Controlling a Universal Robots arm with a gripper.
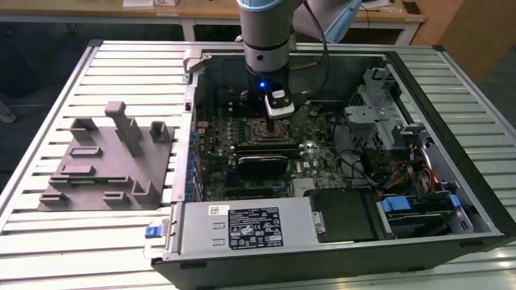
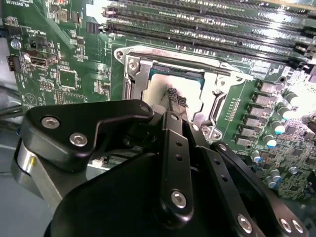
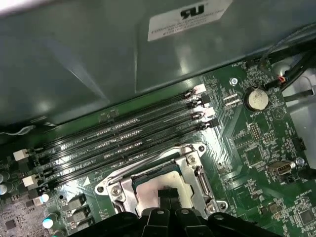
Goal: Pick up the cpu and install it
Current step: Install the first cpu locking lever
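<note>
On a slatted metal table (image 1: pixel 121 66), an open computer case (image 1: pixel 339 241) lies beneath the arm.
The gripper (image 2: pixel 173 96), fingers narrowly set, hangs over the cpu (image 2: pixel 163 81) in its socket (image 3: pixel 163 177); wooden desks (image 1: pixel 202 12) stand behind.

An open computer case (image 1: pixel 339 241) lies on a slatted metal surface (image 1: pixel 121 72), its green motherboard (image 1: pixel 318 154) exposed; a grey moulded fixture (image 1: pixel 105 163) sits at left of frame.

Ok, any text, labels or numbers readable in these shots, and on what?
Nothing can be quoted reliably.
Black label on the power supply: print too small to read.
White sticker above it in the exterior view: illegible.
White label on the case wall: illegible.
Motherboard markings: too small.
</note>
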